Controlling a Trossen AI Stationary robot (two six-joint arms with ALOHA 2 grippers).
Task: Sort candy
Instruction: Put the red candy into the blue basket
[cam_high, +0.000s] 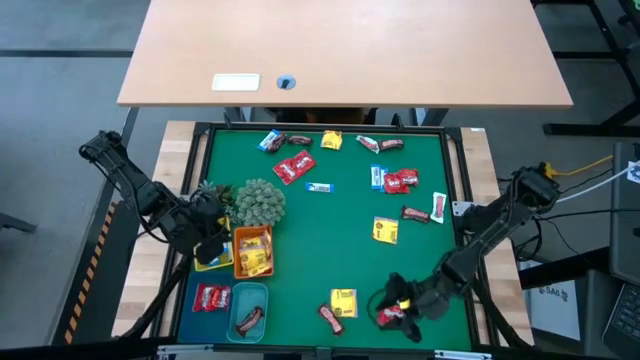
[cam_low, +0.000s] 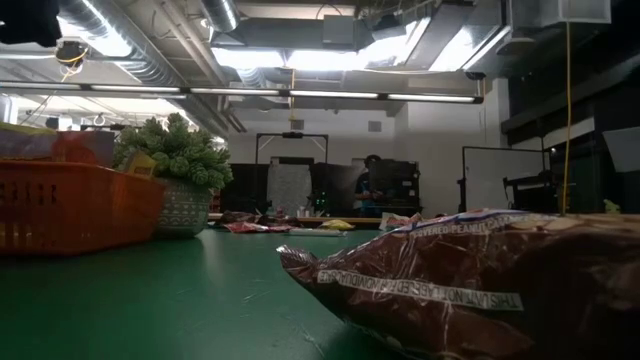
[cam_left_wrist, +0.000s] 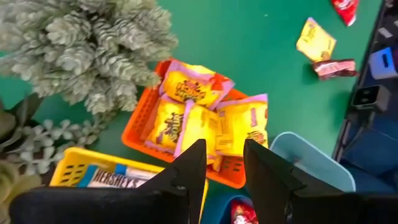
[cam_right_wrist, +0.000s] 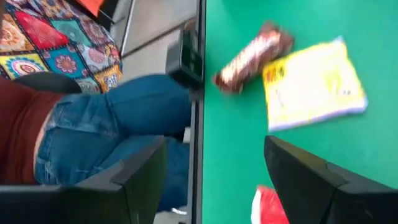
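Candy lies scattered over the green mat (cam_high: 330, 250): red packets (cam_high: 294, 167), yellow packets (cam_high: 385, 230), brown bars (cam_high: 415, 214). My left gripper (cam_left_wrist: 224, 165) hangs open over the orange tray (cam_left_wrist: 140, 134), which holds yellow packets (cam_left_wrist: 205, 118); nothing is between its fingers. It sits at the mat's left side (cam_high: 212, 245). My right gripper (cam_high: 390, 303) is near the front edge, wide open (cam_right_wrist: 217, 180), slanting down over a red packet (cam_right_wrist: 270, 205). Just beyond it lie a brown bar (cam_right_wrist: 252, 56) and a yellow packet (cam_right_wrist: 311, 84).
A spiky plant ball (cam_high: 258, 203) stands behind the trays. A yellow tray (cam_left_wrist: 68, 171) holds a bar, a blue tray (cam_high: 210, 297) a red packet, and a teal tray (cam_high: 248, 310) a brown bar. A person in jeans (cam_right_wrist: 106, 137) sits at the near edge. A brown bar (cam_low: 460, 280) fills the lower right of the low view.
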